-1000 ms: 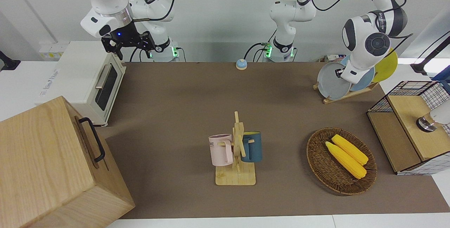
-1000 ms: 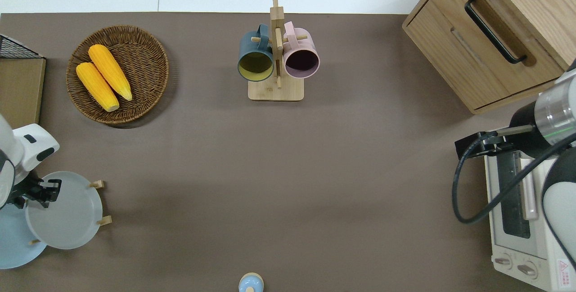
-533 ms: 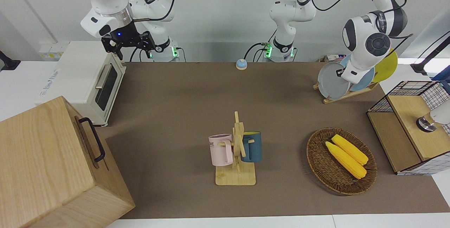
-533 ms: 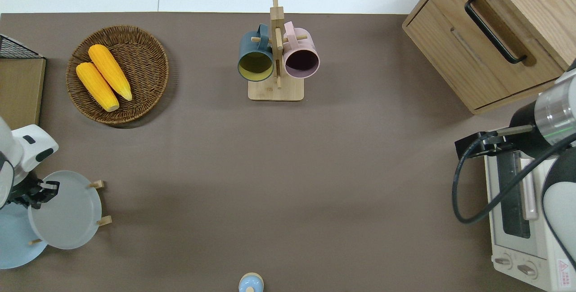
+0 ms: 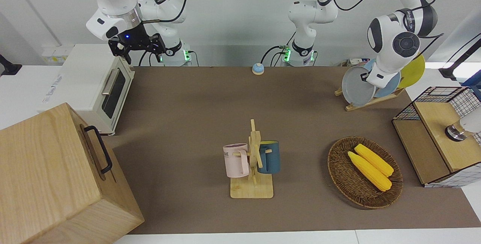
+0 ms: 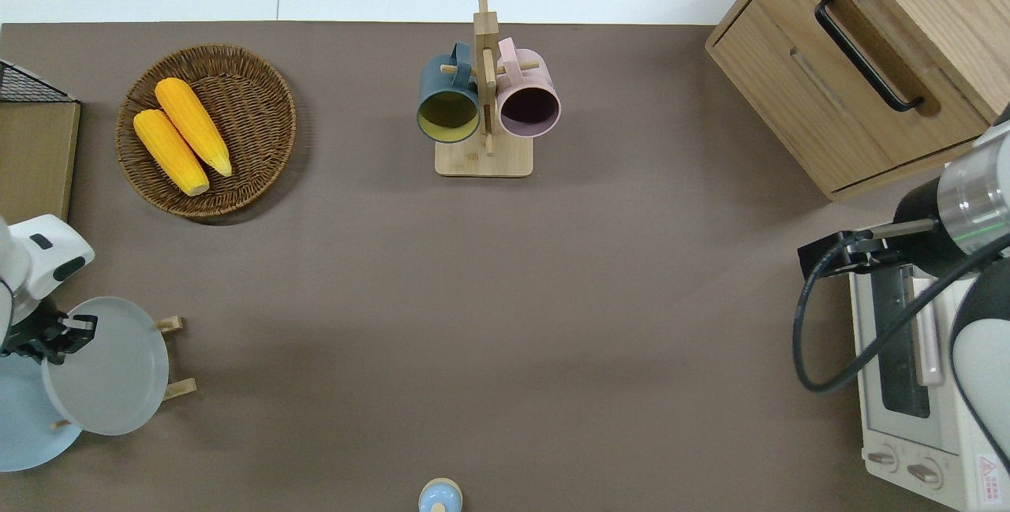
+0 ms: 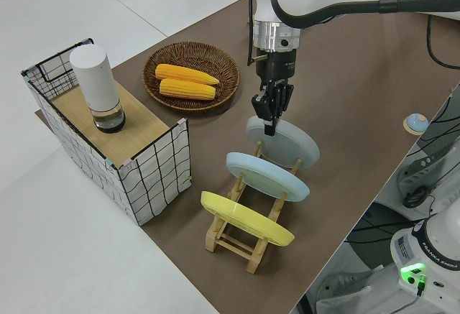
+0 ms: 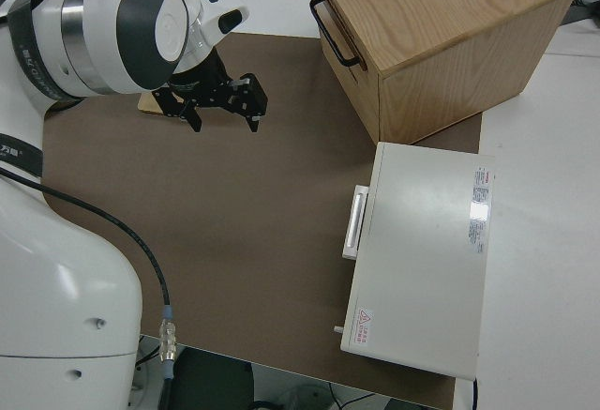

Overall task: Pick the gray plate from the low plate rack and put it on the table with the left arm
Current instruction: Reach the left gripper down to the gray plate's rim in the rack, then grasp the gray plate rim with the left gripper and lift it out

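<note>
Grasp done, lift under way, placement not started. Left gripper is clamped on the top rim of the gray plate. The plate stands on edge over the low plate rack, in the slot farthest from the yellow plate, with the light blue plate between them. From the left side view the plate's lower edge looks at or just clear of the rack pegs; can't tell if it's fully out.

Left to do, as I judge it: clear the pegs, carry the plate away from the rack, lay it flat on bare table, release.

Versus the earlier frames: the plate has shifted slightly up and back toward the light blue plate. In the overhead view more of the two rack bar ends shows past its rim, and the left arm's wrist sits a bit higher in the front view. Small move, so the lift is slow or just starting.

Right gripper parked, fingers spread, holding nothing. Wicker basket and mug stand unchanged.
</note>
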`<state>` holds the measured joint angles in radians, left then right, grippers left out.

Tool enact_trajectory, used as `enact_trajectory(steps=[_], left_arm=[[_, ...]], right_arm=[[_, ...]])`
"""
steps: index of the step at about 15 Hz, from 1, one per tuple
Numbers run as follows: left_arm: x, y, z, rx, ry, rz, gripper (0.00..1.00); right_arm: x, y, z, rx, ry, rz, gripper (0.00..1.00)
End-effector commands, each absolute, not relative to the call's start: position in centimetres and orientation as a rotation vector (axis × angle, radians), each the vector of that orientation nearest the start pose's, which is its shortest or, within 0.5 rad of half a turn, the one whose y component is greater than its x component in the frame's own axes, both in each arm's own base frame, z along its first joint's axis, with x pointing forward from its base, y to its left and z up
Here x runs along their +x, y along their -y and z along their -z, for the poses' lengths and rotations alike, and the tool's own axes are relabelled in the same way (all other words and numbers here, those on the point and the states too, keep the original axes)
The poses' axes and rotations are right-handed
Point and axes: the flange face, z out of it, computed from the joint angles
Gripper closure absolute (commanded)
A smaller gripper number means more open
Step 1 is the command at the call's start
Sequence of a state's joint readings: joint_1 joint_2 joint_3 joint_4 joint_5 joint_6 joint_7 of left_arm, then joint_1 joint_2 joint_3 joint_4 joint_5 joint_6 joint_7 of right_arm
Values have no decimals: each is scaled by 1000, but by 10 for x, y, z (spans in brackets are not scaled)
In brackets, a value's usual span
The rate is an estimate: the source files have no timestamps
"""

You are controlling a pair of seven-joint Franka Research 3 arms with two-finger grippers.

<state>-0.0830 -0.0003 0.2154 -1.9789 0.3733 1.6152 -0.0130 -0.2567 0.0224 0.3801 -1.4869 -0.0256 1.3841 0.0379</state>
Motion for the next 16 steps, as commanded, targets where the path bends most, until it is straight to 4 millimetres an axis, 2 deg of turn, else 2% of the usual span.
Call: enact_trajectory(steps=[1,5,8,13,16], left_arm=[[506,-104,-491,-2730,119,-538,1000],[505,-92,-513,-2731,117,-550,1000],[503,-78,-524,-2874,162,-539,1000],[505,-58,-521,-3135,228,-559,1000],[506,-50,-505,-3207,254,-574,1000]], right_arm=[[536,-59,-641,-3169,105,-196,17],[536,-59,-641,-3170,105,-195,17],[536,-59,-641,-3170,105,-195,17],[536,-59,-641,-3169,105,-196,17],[536,-59,-641,-3169,105,-196,17]])
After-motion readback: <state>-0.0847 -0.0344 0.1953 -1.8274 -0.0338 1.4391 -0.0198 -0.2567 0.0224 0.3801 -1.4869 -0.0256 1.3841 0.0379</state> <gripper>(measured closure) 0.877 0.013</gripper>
